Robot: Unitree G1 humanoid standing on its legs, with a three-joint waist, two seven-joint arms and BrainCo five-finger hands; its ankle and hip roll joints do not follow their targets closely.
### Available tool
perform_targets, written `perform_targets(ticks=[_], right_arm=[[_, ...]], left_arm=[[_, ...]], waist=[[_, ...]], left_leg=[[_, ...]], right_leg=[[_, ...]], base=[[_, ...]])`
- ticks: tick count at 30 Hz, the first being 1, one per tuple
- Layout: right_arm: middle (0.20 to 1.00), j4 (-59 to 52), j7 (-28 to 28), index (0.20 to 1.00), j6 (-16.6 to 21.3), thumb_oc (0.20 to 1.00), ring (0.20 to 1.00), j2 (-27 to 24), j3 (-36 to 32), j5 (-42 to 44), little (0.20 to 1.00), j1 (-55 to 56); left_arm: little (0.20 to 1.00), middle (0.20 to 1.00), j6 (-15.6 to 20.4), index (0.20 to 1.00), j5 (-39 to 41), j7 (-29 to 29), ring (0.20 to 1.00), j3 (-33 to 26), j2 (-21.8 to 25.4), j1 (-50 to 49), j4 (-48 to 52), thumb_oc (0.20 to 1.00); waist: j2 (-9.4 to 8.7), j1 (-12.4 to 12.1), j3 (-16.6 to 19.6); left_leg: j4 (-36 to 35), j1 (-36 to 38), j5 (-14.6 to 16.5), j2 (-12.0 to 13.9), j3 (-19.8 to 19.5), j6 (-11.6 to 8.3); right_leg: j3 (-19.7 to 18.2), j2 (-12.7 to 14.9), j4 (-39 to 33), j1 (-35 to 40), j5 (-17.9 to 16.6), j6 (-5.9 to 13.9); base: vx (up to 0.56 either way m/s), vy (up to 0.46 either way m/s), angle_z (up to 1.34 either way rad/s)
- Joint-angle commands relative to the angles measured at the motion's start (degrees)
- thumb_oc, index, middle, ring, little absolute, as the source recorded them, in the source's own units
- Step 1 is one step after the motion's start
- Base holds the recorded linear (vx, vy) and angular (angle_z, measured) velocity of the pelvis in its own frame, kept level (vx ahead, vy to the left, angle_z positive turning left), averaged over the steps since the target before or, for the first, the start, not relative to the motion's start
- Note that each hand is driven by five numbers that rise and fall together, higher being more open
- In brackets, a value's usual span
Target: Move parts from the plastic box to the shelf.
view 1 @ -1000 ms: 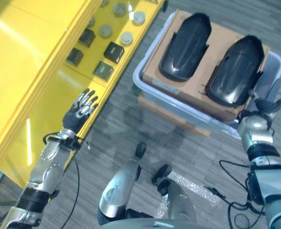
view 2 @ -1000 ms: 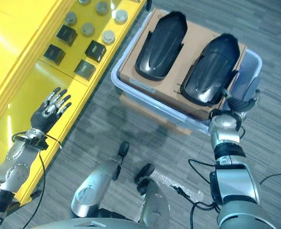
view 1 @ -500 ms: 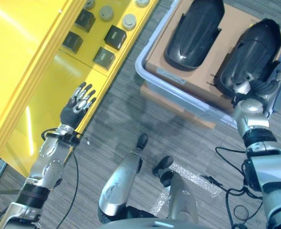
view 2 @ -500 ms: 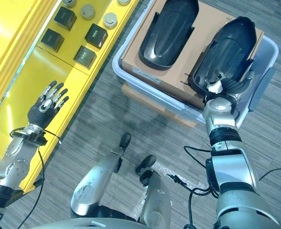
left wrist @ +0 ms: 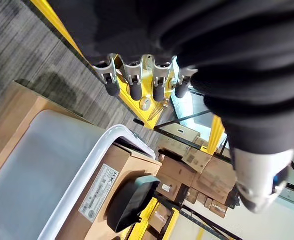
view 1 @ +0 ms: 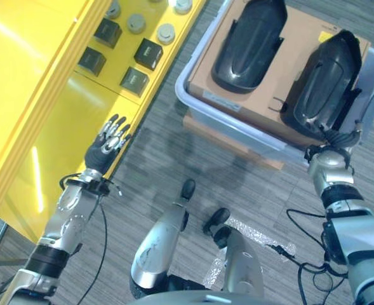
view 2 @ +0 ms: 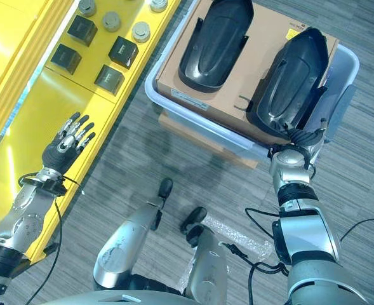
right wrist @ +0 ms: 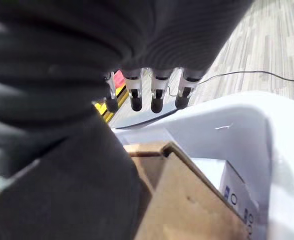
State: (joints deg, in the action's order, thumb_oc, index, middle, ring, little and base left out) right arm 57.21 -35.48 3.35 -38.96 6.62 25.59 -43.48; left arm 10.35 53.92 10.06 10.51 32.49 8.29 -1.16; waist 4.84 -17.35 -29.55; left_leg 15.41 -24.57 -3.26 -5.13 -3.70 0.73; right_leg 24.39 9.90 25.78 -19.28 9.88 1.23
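The right hand (view 2: 303,138) sits at the near rim of the box (view 2: 193,124), its fingers (right wrist: 156,100) straight and spread in the wrist view, holding nothing. Just beyond its fingertips lies the nearer part (view 2: 289,79), a black moulded shell resting on a cardboard carton (view 2: 263,38) that stands in the box. Whether the fingers touch the shell's near end cannot be told. Past that, to the hand's left, the second part (view 2: 214,39) lies on the same carton, well clear of the hand.

The left hand (view 2: 67,145) hovers over the edge of the yellow shelf (view 2: 21,114), fingers spread and empty. Further along the shelf from it stand small dark blocks (view 2: 109,79) and grey discs (view 2: 140,30).

The step looks like the reach for the first part; both parts are in the box. Next, the right hand probably needs to go forward over the shell's end and close round an edge, since the curved glossy shell offers little to grip.
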Motion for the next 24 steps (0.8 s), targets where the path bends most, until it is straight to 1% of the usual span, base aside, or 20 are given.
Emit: perform_targets(ticks=[1,2,3,4,5,6,7,8,9,10,11,12,19,20,21,22,23,24], right_arm=[[1.0,-0.37,1.07,1.0,1.06,1.0,1.0,-3.57,3.14,1.53,1.0,0.33],[0.884,-0.54,1.49,0.884,0.87,0.884,0.884,-3.61,3.37,1.4,0.884,0.24],[0.793,-0.58,1.54,0.793,0.9,0.793,0.793,-3.65,3.32,1.42,0.793,0.16],[0.244,-0.71,1.85,0.244,1.04,0.244,0.244,-3.59,3.49,1.89,0.244,-0.03],[0.2,-0.75,1.89,0.2,1.09,0.2,0.2,-3.62,3.42,2.03,0.2,-0.13],[0.2,-1.23,2.25,0.2,0.87,0.2,0.2,-3.63,3.38,2.31,0.2,-0.05],[0.2,-1.42,2.35,0.2,0.89,0.2,0.2,-3.65,3.29,2.45,0.2,-0.06],[0.2,-1.72,2.38,0.2,0.98,0.2,0.2,-3.5,3.15,2.79,0.2,-0.05],[0.2,-1.68,2.5,0.2,1.05,0.2,0.2,-3.41,3.25,3.16,0.2,-0.04],[0.2,-1.79,2.48,0.2,1.15,0.2,0.2,-3.18,3.29,3.58,0.2,-0.1],[0.2,-1.89,2.63,0.2,1.56,0.2,0.2,-3.01,3.09,4.13,0.2,-0.11],[0.2,-1.8,2.87,0.2,1.81,0.2,0.2,-2.88,3.1,4.38,0.2,-0.09],[0.2,-2.27,2.88,0.2,3.09,0.2,0.2,-1.87,2.44,5.4,0.2,-0.08],[0.2,-2.66,2.96,0.2,4.42,0.2,0.2,-1.6,2.15,5.7,0.2,0.3],[0.2,-2.7,2.99,0.2,4.68,0.2,0.2,-1.57,2.1,5.72,0.2,0.4],[0.2,-3.35,2.88,0.2,6.06,0.2,0.2,-1.29,1.92,5.64,0.2,0.8],[0.2,-6.52,2.18,0.2,7.93,0.2,0.2,-0.84,1.23,4.7,0.2,1.98],[0.2,-7.98,1.97,0.2,8.06,0.2,0.2,-0.7,1.0,4.46,0.2,2.51]], left_arm=[[1.0,1.0,3.9,1.0,1.44,-0.5,1.0,-1.67,-1.72,-0.3,2.11,1.0],[1.0,1.0,3.74,1.0,1.41,-0.58,1.0,-1.84,-1.66,-0.43,2.04,1.0],[1.0,1.0,3.83,1.0,1.34,-0.56,1.0,-1.87,-1.63,-0.37,2.04,1.0],[1.0,1.0,4.04,1.0,1.42,-0.47,1.0,-1.87,-1.57,-0.4,1.75,1.0],[1.0,1.0,4.09,1.0,1.45,-0.44,1.0,-1.85,-1.52,-0.28,1.78,1.0],[1.0,1.0,4.13,1.0,1.44,-0.42,1.0,-2.06,-1.46,-0.49,1.84,1.0],[1.0,1.0,4.25,1.0,1.43,-0.46,1.0,-2.1,-1.44,-0.47,1.92,1.0],[1.0,1.0,4.31,1.0,1.46,-0.4,1.0,-2.18,-1.52,-0.49,1.85,1.0],[1.0,1.0,4.21,1.0,1.42,-0.4,1.0,-2.2,-1.58,-0.53,1.79,1.0],[1.0,1.0,4.13,1.0,1.32,-0.53,1.0,-2.19,-1.6,-0.46,1.87,1.0],[1.0,1.0,4.13,1.0,1.2,-0.51,1.0,-2.19,-1.51,-0.3,1.96,1.0],[1.0,1.0,4.25,1.0,1.15,-0.34,1.0,-2.16,-1.56,-0.31,1.74,1.0],[1.0,1.0,3.93,1.0,1.17,0.25,1.0,-2.32,-1.47,-0.12,2.08,1.0],[1.0,1.0,3.94,1.0,1.06,0.41,1.0,-2.33,-1.45,-0.16,2.46,1.0],[1.0,1.0,3.9,1.0,1.1,0.43,1.0,-2.33,-1.43,-0.2,2.52,1.0],[1.0,1.0,3.78,1.0,1.16,0.6,1.0,-2.42,-1.38,-0.34,2.88,1.0],[1.0,1.0,3.45,1.0,1.08,1.46,1.0,-2.96,-1.03,-1.15,3.65,1.0],[1.0,1.0,3.22,1.0,1.11,1.71,1.0,-3.18,-0.97,-1.5,3.94,1.0]], waist=[[-0.27,0.04,-0.25],[-0.46,-0.05,-0.24],[-0.36,0.01,-0.25],[-0.56,-0.05,-0.24],[-0.47,0.01,-0.25],[-0.62,-0.04,-0.24],[-0.52,0.03,-0.25],[-0.54,0.05,-0.25],[-0.63,-0.03,-0.25],[-0.59,-0.01,-0.25],[-0.46,0.04,-0.25],[-0.54,-0.08,-0.25],[-0.47,-0.31,-0.23],[-0.58,-0.42,-0.22],[-0.59,-0.43,-0.22],[-0.67,-0.47,-0.21],[-1.07,-0.6,0.5],[-1.25,-0.61,0.9]], left_leg=[[11.47,-9.22,5.97,-0.27,2.5,-0.84],[11.72,-8.63,7.37,-0.21,2.33,-1.13],[11.43,-9.37,5.96,-0.24,2.53,-0.8],[11.59,-8.74,7.27,-0.18,2.45,-1.07],[11.31,-9.5,5.85,-0.22,2.65,-0.73],[11.4,-8.75,7.2,-0.19,2.41,-1.04],[11.05,-9.47,5.75,-0.19,2.61,-0.71],[10.98,-9.47,5.72,-0.21,2.67,-0.66],[11.23,-8.71,7.08,-0.19,2.43,-0.99],[11.15,-8.58,7.07,-0.18,2.43,-0.99],[10.88,-9.27,5.69,-0.24,2.63,-0.64],[11.15,-8.42,7.16,-0.19,2.48,-0.97],[10.98,-7.18,7.34,-0.18,2.41,-0.91],[10.6,-6.29,7.36,-0.13,2.24,-0.9],[10.5,-6.13,7.35,-0.12,2.2,-0.91],[10.23,-5.44,7.36,-0.14,2.07,-0.91],[9.47,-3.88,7.5,-0.08,1.8,-0.94],[9.15,-3.28,7.52,-0.04,1.71,-0.94]], right_leg=[[-2.75,0.3,-9.84,2.41,-7.82,4.31],[-3.4,0.14,-9.69,2.89,-6.89,4.77],[-2.77,0.28,-9.85,2.25,-7.8,4.31],[-3.44,0.09,-9.66,2.68,-6.94,4.84],[-2.81,0.22,-9.8,2.02,-7.87,4.4],[-3.5,0.06,-9.59,2.45,-6.93,4.9],[-2.88,0.18,-9.76,1.8,-7.85,4.44],[-2.94,0.1,-9.82,1.78,-7.87,4.41],[-3.6,0.01,-9.5,2.33,-6.94,4.88],[-3.66,0.02,-9.4,2.31,-6.91,4.89],[-3.04,0.19,-9.55,1.74,-7.81,4.45],[-3.68,0.05,-9.33,2.43,-6.82,4.89],[-3.48,0.29,-9.02,3.5,-6.45,4.7],[-3.4,0.23,-9.28,4.32,-6.43,4.64],[-3.38,0.22,-9.37,4.49,-6.44,4.63],[-3.38,0.14,-9.57,5.1,-6.42,4.58],[-3.23,0.03,-10.46,6.65,-6.42,4.58],[-3.21,-0.03,-10.78,7.17,-6.44,4.59]], base=[[-0.01,0.001,-0.05],[0.0,0.0,0.0],[0.05,-0.021,-0.03],[-0.08,0.024,0.0],[0.05,-0.023,-0.02],[-0.08,0.021,0.0],[0.0,0.0,0.0],[0.0,0.0,0.0],[0.05,-0.013,0.0],[0.0,0.0,0.0],[0.0,0.0,0.0],[0.0,0.0,0.0],[0.0,-0.001,0.0],[0.0,0.0,0.0],[-0.01,-0.037,0.02],[0.0,-0.058,0.02],[0.01,-0.065,0.03],[-0.03,-0.045,0.02]])
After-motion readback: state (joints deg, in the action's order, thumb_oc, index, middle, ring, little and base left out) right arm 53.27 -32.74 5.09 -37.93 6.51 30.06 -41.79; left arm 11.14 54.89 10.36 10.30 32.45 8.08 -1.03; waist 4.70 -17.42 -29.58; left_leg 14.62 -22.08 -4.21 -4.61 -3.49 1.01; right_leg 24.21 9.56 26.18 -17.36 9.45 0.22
